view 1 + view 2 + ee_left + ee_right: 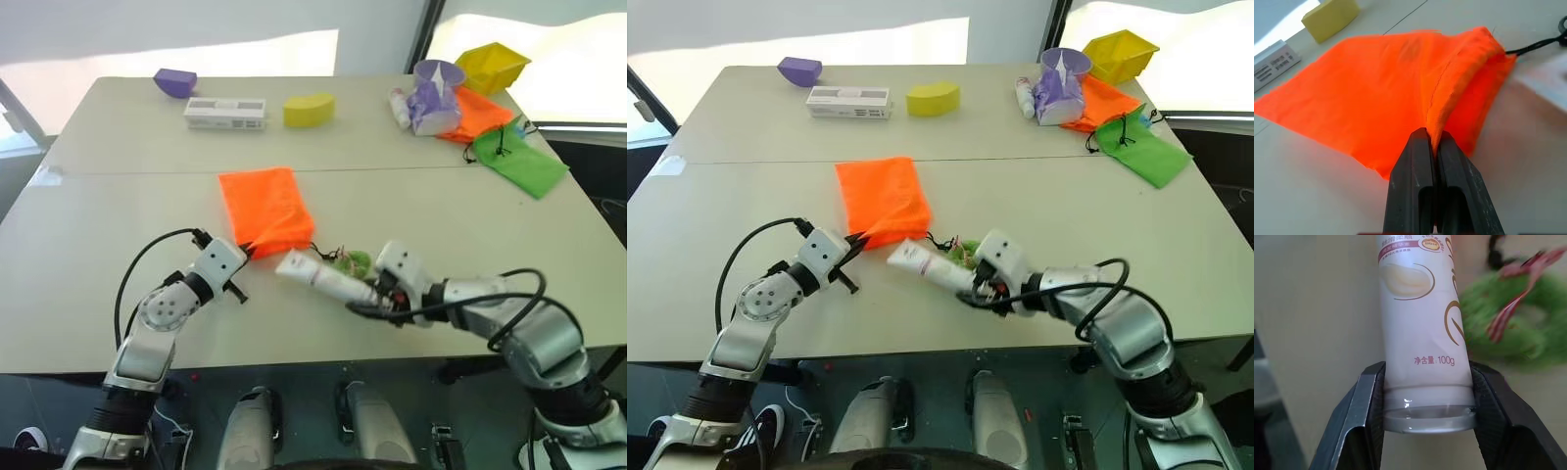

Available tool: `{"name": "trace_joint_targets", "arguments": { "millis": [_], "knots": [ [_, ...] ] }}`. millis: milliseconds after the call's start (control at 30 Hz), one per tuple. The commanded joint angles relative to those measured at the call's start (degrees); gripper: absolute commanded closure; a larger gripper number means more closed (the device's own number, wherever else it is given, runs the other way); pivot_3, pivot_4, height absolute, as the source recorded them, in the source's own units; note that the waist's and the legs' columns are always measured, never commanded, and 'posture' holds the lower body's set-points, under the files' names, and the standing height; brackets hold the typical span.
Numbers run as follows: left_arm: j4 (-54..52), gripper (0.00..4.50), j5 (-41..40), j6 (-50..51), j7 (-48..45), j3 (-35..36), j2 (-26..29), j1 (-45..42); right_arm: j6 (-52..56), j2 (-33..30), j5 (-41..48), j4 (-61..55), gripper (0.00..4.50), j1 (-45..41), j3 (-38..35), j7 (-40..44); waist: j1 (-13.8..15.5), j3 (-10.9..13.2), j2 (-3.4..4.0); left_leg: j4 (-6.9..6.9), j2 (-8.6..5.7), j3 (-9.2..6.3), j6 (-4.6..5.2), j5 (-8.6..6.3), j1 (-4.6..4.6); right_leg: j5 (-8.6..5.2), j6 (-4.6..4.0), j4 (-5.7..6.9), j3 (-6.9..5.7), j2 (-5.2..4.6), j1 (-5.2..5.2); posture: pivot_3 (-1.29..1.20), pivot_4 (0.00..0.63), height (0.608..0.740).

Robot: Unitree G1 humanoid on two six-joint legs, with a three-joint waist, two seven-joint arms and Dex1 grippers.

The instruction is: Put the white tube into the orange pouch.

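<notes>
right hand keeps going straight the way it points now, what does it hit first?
Probably the orange pouch: the right hand holds the white tube aimed at the pouch's near end, which the left hand pinches. Depth is unclear; the tube could slide past the fabric.

white tube (1420, 333) far end cut off, green ball (1518, 318) blurred behind it

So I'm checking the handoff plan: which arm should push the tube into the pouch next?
The right: its end effector is shut on the white tube, aimed toward the orange pouch, whose edge the left end effector pinches.
</notes>
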Motion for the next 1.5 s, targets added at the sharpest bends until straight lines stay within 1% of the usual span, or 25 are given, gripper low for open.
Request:
{"name": "trace_joint_targets", "arguments": {
  "millis": [33,100,200,300,367,500,633,800,900,1000,1133,1167,1300,1433,1500],
  "knots": [
    [-5.36,4.50,-1.15,3.25,-0.22,-0.25,-0.35,-0.01,-2.73,1.20,-1.71,-1.32,2.68,-1.76,0.38,-2.68,0.17,0.00,0.00,0.00,0.00,0.00,0.00,0.00,0.02,0.05,-0.02,0.00,0.00,0.01,0.02,0.00,0.150,0.740],
    [-6.63,4.50,-0.93,4.43,-0.59,-0.76,-0.17,0.30,-3.10,3.06,-2.48,-0.09,2.68,-2.51,1.07,-4.52,0.22,0.00,-0.01,0.01,0.01,-0.03,0.00,0.00,0.02,0.12,-0.09,0.01,-0.01,0.05,0.01,0.00,0.150,0.740],
    [-8.26,4.50,-0.76,5.80,-1.18,-1.38,0.14,0.91,-2.34,7.19,-2.13,2.09,2.68,-3.63,-0.45,-7.26,0.20,-0.01,-0.01,0.00,0.05,-0.08,0.00,0.00,0.04,0.15,-0.13,0.04,-0.01,0.17,-0.02,0.00,0.150,0.740],
    [-9.97,4.50,-1.20,8.04,-1.34,-1.59,-0.05,1.57,-1.76,7.81,-1.95,2.28,2.68,-3.68,-0.95,-7.88,0.41,-0.01,-0.01,0.00,0.07,-0.09,0.00,0.01,0.00,0.14,-0.10,0.04,0.00,0.24,-0.06,0.00,0.150,0.740],
    [-11.09,4.50,-1.37,9.10,-1.54,-2.03,-0.10,1.71,-2.02,7.78,-2.98,3.25,2.68,-4.02,0.00,-8.81,0.44,-0.01,-0.01,0.00,0.06,-0.07,0.00,0.01,-0.03,0.11,-0.06,0.00,0.00,0.22,-0.05,0.00,0.150,0.740],
    [-13.18,4.50,-1.39,10.91,-1.80,-3.51,-0.52,2.13,-1.43,12.14,-3.62,6.09,2.68,-6.07,-0.18,-12.70,0.26,-0.01,-0.01,0.01,0.02,-0.02,0.00,0.01,-0.03,0.12,-0.05,-0.04,0.04,0.19,-0.04,0.00,0.150,0.740],
    [-14.68,4.50,-1.67,12.07,-2.03,-4.33,-0.44,2.75,-1.08,15.08,-4.52,7.28,2.68,-6.84,0.69,-15.03,0.31,-0.01,-0.01,0.01,0.05,-0.04,0.01,0.01,0.00,0.12,-0.05,0.06,0.06,0.26,-0.06,0.00,0.150,0.740],
    [-15.43,4.50,-1.71,12.82,-1.73,-4.91,-0.96,2.53,-2.52,14.71,-5.67,7.60,2.68,-7.06,4.37,-14.02,0.23,-0.02,-0.02,0.01,0.05,-0.04,0.01,0.01,0.01,0.12,-0.05,0.09,0.07,0.29,-0.07,0.00,0.150,0.740],
    [-15.57,4.50,-2.35,13.13,-1.88,-4.87,-1.49,1.94,-4.18,15.97,-7.12,10.01,2.68,-9.08,4.86,-14.82,0.00,-0.02,-0.02,0.02,0.05,-0.03,0.01,0.01,0.03,0.12,-0.05,0.12,0.08,0.29,-0.07,0.00,0.150,0.740],
    [-15.87,4.50,-1.57,12.24,-2.40,-5.07,-0.56,2.03,-5.98,13.91,-8.99,10.74,2.68,-9.99,5.95,-13.89,0.05,-0.02,-0.02,0.04,0.02,-0.05,0.01,0.02,0.06,0.14,-0.08,0.19,0.09,0.34,-0.08,0.00,0.150,0.740],
    [-15.12,4.50,-1.32,10.43,-1.70,-3.04,0.20,1.94,-7.49,7.37,-8.51,7.79,2.68,-8.38,5.56,-8.68,0.55,-0.02,-0.02,0.04,0.03,-0.06,0.01,0.02,0.04,0.13,-0.07,0.22,0.09,0.33,-0.11,0.00,0.150,0.740],
    [-14.95,4.50,-1.29,9.90,-1.73,-2.82,0.49,1.97,-8.08,6.68,-9.08,8.81,2.68,-8.70,4.98,-8.74,0.51,-0.02,-0.02,0.05,0.03,-0.05,0.00,0.02,0.02,0.13,-0.07,0.19,0.09,0.31,-0.10,0.00,0.150,0.740],
    [-15.36,4.50,-2.46,6.90,-3.50,-1.99,2.35,3.01,-9.64,6.78,-9.89,10.96,2.68,-9.44,4.52,-8.98,0.14,-0.02,-0.02,0.05,0.02,0.03,0.01,0.02,0.03,0.13,-0.07,0.11,0.15,0.29,-0.08,0.00,0.150,0.740],
    [-15.36,4.50,-2.28,5.41,-3.84,-1.41,3.92,3.84,-9.43,5.64,-7.28,7.52,2.68,-8.11,5.14,-4.61,0.29,-0.02,-0.02,0.04,0.03,0.00,0.01,0.02,0.03,0.13,-0.07,0.14,0.15,0.39,-0.13,0.00,0.150,0.740],
    [-15.37,4.50,-2.60,4.72,-4.32,-1.14,4.42,4.15,-9.98,5.16,-7.65,6.89,2.68,-7.96,6.02,-3.62,0.34,-0.02,-0.02,0.04,0.05,-0.01,0.00,0.02,0.02,0.13,-0.07,0.16,0.15,0.42,-0.16,0.00,0.150,0.740]
  ]
}}
